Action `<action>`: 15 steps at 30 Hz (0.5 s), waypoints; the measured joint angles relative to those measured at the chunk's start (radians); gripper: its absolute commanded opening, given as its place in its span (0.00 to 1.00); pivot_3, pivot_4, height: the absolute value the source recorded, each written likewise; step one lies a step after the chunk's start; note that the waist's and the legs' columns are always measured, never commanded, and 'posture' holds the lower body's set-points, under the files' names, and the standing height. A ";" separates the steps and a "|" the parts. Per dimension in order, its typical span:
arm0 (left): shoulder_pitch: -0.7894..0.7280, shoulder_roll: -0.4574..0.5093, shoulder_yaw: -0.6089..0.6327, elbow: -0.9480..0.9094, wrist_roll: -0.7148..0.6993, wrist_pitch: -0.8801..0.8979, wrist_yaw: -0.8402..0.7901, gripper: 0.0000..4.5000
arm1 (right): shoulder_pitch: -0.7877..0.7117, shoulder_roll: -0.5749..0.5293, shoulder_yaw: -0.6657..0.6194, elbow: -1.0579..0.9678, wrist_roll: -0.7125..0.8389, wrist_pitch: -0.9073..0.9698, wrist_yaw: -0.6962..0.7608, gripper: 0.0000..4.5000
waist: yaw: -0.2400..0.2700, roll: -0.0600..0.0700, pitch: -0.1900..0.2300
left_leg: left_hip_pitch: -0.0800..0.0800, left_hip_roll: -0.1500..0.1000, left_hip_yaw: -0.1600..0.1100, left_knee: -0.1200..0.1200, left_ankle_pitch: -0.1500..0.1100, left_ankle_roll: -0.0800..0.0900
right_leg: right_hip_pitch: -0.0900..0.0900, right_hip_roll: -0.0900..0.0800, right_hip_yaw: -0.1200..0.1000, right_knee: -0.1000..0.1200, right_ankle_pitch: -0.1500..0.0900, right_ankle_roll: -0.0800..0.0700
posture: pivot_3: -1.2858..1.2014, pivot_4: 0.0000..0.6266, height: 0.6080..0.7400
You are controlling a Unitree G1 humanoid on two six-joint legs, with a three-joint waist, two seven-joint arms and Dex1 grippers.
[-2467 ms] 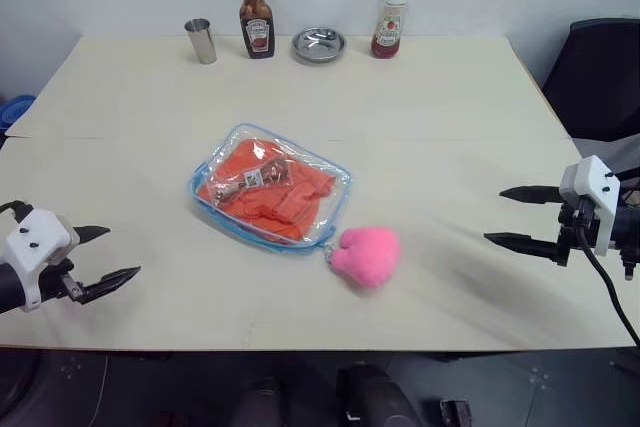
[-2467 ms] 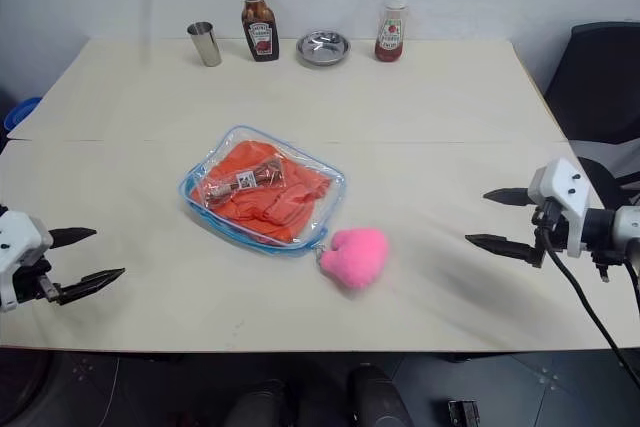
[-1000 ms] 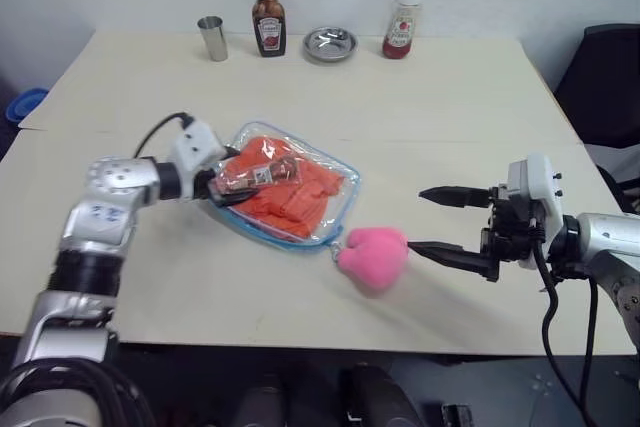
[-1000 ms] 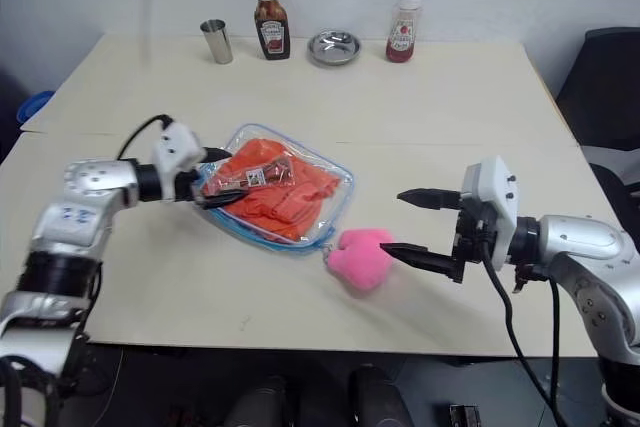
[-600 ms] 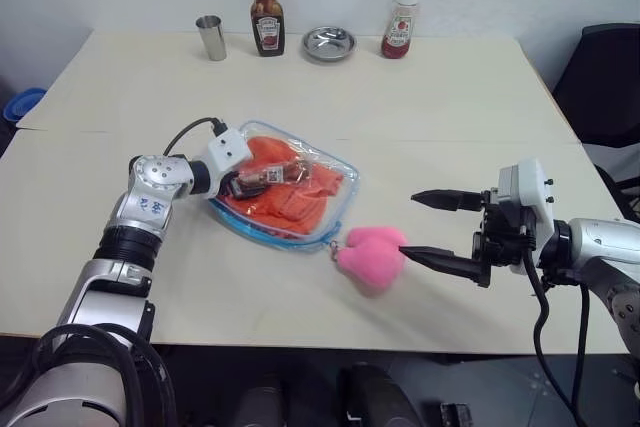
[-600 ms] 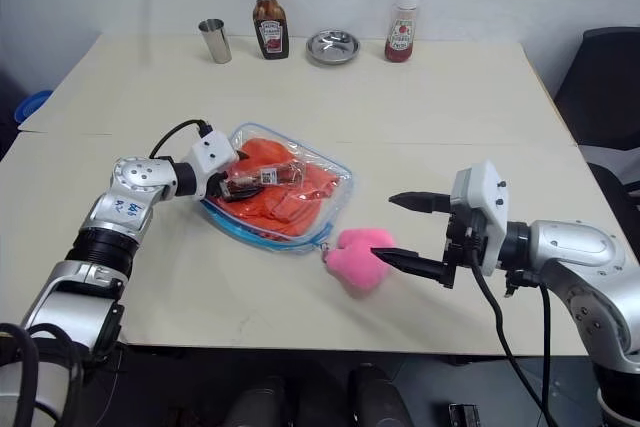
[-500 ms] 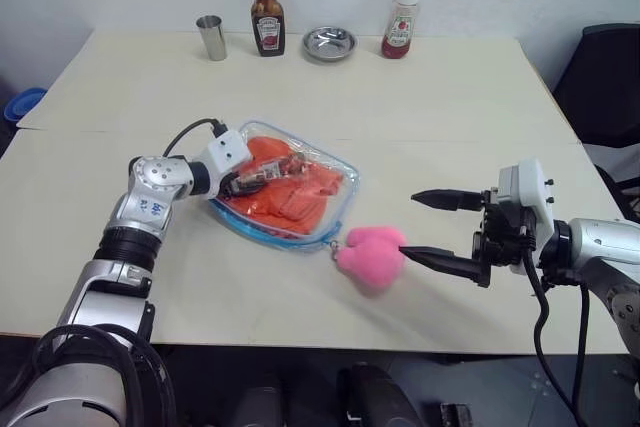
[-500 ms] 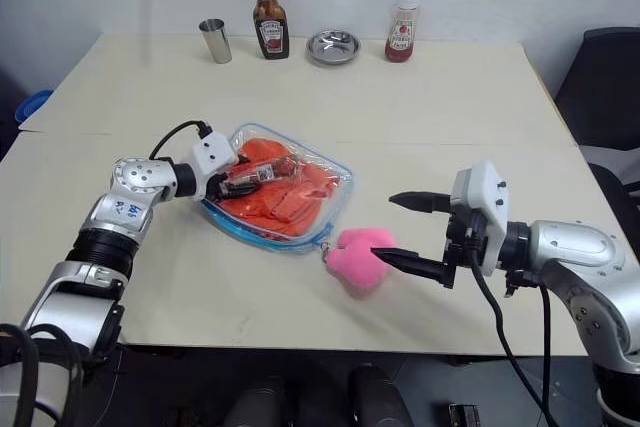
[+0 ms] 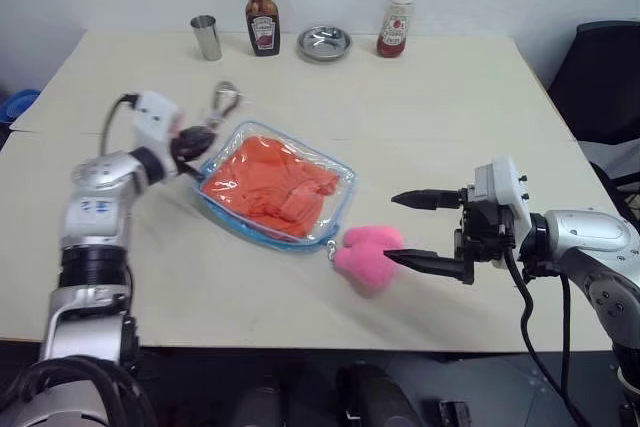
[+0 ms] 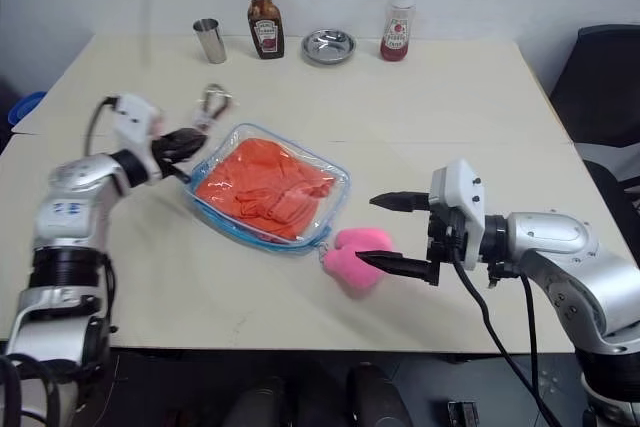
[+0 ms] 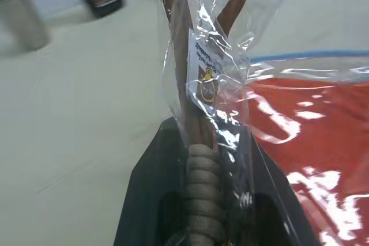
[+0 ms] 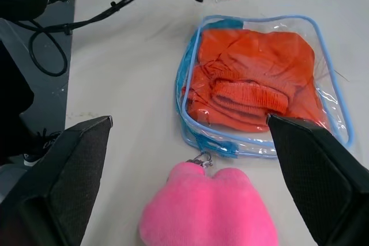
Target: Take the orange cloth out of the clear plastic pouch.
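Observation:
The clear plastic pouch [image 9: 342, 179] lies flat mid-table with the orange cloth [image 9: 264, 179] inside it. A pink plush charm [image 9: 367, 253] hangs off its near corner. My left gripper [image 9: 194, 137] hovers just left of the pouch, shut on a small brown clip in a clear wrapper [image 9: 224, 100] that sticks up beyond the fingers. In the left wrist view the wrapped clip [image 11: 199, 67] stands between my black fingers [image 11: 151, 177]. My right gripper [image 9: 392, 228] is open at the right of the plush, its lower finger close to it.
Along the far edge stand a steel cup [image 9: 206, 37], a brown sauce bottle [image 9: 261, 22], a metal dish [image 9: 322, 42] and a red ketchup bottle [image 9: 394, 22]. A black chair [image 9: 600, 77] is beyond the table's right side.
My left gripper closed on the wrapped clip that lay on the pouch and lifted it off, up and to the left. The orange cloth stayed in the pouch. The right arm moved in toward the plush.

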State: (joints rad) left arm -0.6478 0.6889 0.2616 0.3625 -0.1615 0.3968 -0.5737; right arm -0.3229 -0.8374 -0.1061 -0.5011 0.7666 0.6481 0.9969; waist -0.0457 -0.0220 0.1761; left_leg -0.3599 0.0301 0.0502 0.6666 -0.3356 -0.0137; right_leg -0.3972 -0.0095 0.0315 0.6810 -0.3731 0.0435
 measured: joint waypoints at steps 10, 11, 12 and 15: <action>0.301 0.152 0.263 0.098 0.009 0.056 0.188 0.27 | -0.069 0.024 0.069 0.039 -0.011 -0.003 0.046 1.00 | 0.021 -0.004 -0.001 | 0.000 -0.001 -0.002 0.000 -0.002 0.003 | 0.001 -0.003 -0.002 -0.001 0.000 0.000 | 0.52 0.24 1.00; 0.313 0.151 0.273 0.114 0.007 0.049 0.194 0.32 | -0.077 0.026 0.082 0.045 -0.017 -0.006 0.051 1.00 | 0.024 -0.005 -0.001 | -0.001 -0.002 -0.002 0.000 -0.002 0.003 | 0.001 -0.004 -0.003 -0.001 0.000 0.000 | 0.52 0.24 1.00; 0.319 0.149 0.276 0.123 0.006 0.047 0.201 0.38 | -0.085 0.028 0.091 0.052 -0.022 -0.009 0.055 1.00 | 0.025 -0.005 -0.001 | -0.001 -0.002 -0.002 0.000 -0.002 0.003 | 0.001 -0.004 -0.003 -0.002 0.000 0.000 | 0.52 0.24 1.00; 0.331 0.136 0.279 0.124 0.001 0.036 0.224 0.59 | -0.112 0.030 0.102 0.076 -0.031 -0.012 0.061 1.00 | 0.024 -0.008 -0.001 | -0.001 -0.002 -0.002 0.000 -0.002 0.003 | 0.001 -0.004 -0.003 -0.002 0.000 0.000 | 0.52 0.24 1.00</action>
State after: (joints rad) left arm -0.3173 0.8249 0.5410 0.4864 -0.1601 0.4330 -0.3502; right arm -0.4350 -0.8071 -0.0040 -0.4246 0.7352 0.6359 1.0584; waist -0.0221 -0.0300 0.1747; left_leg -0.3608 0.0281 0.0478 0.6667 -0.3374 -0.0106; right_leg -0.3960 -0.0137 0.0280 0.6790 -0.3731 0.0435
